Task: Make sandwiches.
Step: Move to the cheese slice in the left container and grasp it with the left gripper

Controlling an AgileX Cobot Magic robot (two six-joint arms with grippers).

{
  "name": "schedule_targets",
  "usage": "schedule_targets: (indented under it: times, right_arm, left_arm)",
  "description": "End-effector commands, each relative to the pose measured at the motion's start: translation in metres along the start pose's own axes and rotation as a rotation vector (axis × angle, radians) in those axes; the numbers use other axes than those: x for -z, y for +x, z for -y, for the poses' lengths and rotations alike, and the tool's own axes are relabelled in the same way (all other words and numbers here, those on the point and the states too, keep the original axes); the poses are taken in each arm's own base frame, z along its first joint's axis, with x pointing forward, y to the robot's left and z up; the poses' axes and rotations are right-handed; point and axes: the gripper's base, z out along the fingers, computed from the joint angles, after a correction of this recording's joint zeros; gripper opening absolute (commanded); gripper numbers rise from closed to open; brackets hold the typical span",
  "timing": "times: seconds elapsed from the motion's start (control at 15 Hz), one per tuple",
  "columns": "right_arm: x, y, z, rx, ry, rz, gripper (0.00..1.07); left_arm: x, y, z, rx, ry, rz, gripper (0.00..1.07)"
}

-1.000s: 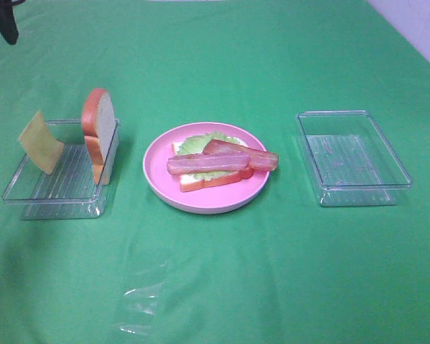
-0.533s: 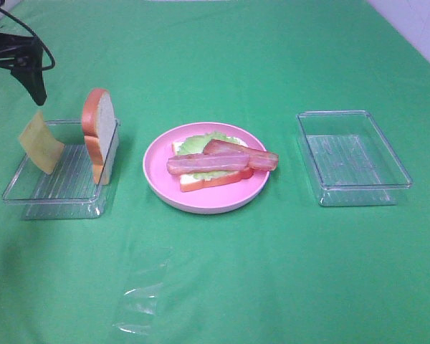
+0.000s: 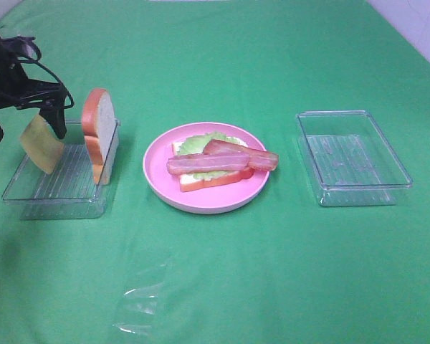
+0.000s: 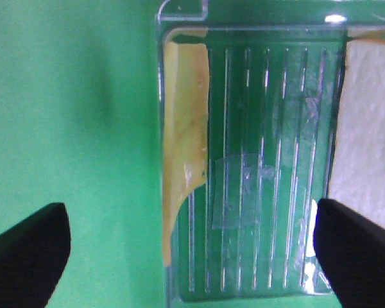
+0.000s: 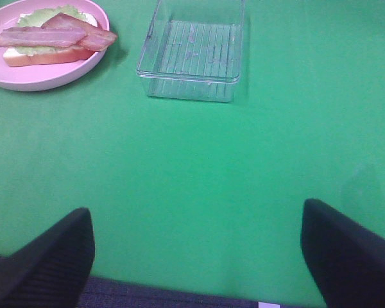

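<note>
At the left tray: we find the left pincer (image 3: pixel 27 133) hovering over the left tray (image 3: pixel 50 202), its jaws wide apart and holding nothing.
Cheese square: the cheese square (image 3: pixel 41 147) leans tilted against the tray's outer wall, with its lower edge on the tray floor.
Upright slice: the second bread slice (image 3: pixel 100 129) stands on edge against the opposite wall.
Pink plate: the pink plate (image 3: pixel 201 206) carries the lower slice (image 3: pixel 208 181), the lettuce leaf (image 3: pixel 199 142) and two overlapping bacon strips (image 3: pixel 209 163). Cheese and top slice are not yet added.
Right pincer: the right pincer (image 5: pixel 196 208) hangs above the bare table (image 3: pixel 272 272), jaws apart and empty.
Tray-wall hazard: the left wrist view shows one finger outside the tray wall and the other inside, near the bread. We judge that closing from this line could clamp the wall together with the cheese and drag the tray.
Bread hazard: the inner finger could topple the upright slice.
Grip hazard: the cheese is thin and slanted, so an edge hold may slip.
Stack hazard: the overlapped bacon makes an uneven bed, and the cheese may slide off it.
</note>
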Motion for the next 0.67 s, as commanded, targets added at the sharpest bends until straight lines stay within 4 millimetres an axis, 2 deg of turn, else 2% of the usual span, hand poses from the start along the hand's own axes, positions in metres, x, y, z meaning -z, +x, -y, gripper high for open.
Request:
schedule_targets:
  times: [0.07, 0.27, 0.67]
  right_arm:
    - [0.002, 0.003, 0.0, -0.005, 0.007, 0.034, 0.85]
    - [0.002, 0.003, 0.0, -0.005, 0.007, 0.034, 0.85]
    - [0.002, 0.003, 0.0, -0.005, 0.007, 0.034, 0.85]
  left_arm:
    - [-0.005, -0.003, -0.003, -0.002, -0.016, 0.027, 0.94]
    - [-0.014, -0.003, -0.012, 0.027, -0.014, 0.007, 0.94]
    - [-0.015, -0.003, -0.013, 0.027, -0.017, 0.005, 0.75]
